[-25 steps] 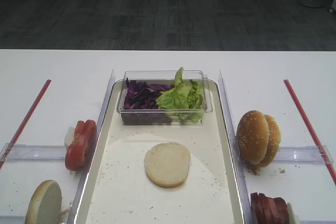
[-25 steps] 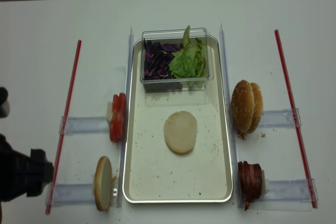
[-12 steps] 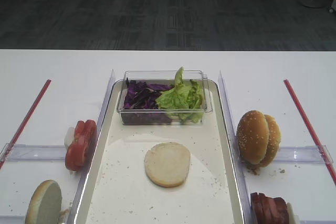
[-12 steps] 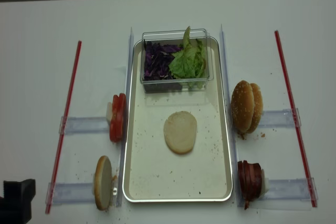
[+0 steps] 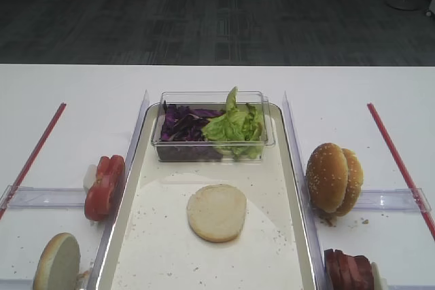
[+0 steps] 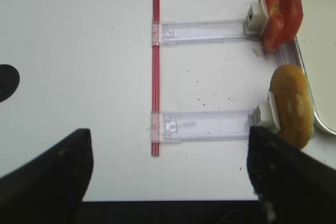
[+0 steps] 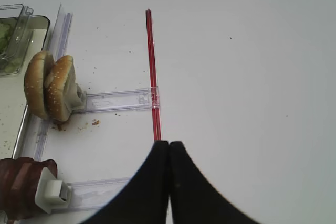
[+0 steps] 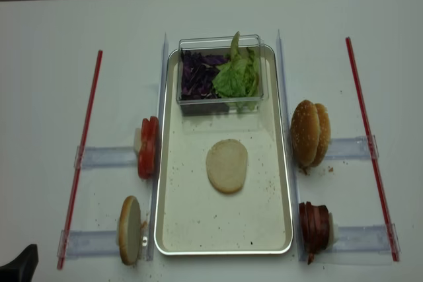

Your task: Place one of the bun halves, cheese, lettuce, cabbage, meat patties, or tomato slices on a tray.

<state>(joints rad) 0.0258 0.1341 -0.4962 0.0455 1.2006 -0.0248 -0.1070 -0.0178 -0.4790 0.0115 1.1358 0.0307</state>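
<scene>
Your left claw [image 6: 168, 182] stood wide and empty; your right claw [image 7: 169, 182] was closed on nothing. The pale round bun half [image 5: 217, 212] lay flat on the crumb-speckled metal tray [image 5: 289, 188], well away from both. Careless reaching could topple the red tomato slices [image 6: 281, 11] ahead-right of the left claw.

A pale cream bun half [image 8: 227, 166] lies flat, cut face up, near the middle of my crumb-speckled metal tray [image 8: 198, 229]; another bun half [image 8: 129, 230] stands on edge just left of the tray's near corner; red tomato slices [image 8: 148, 147] stand on edge beyond it; purple cabbage [image 8: 197, 76] and ruffled green lettuce [image 8: 236, 74] sit at the tray's far end; dark meat patties [image 8: 313, 227] stand in a row near right.
</scene>
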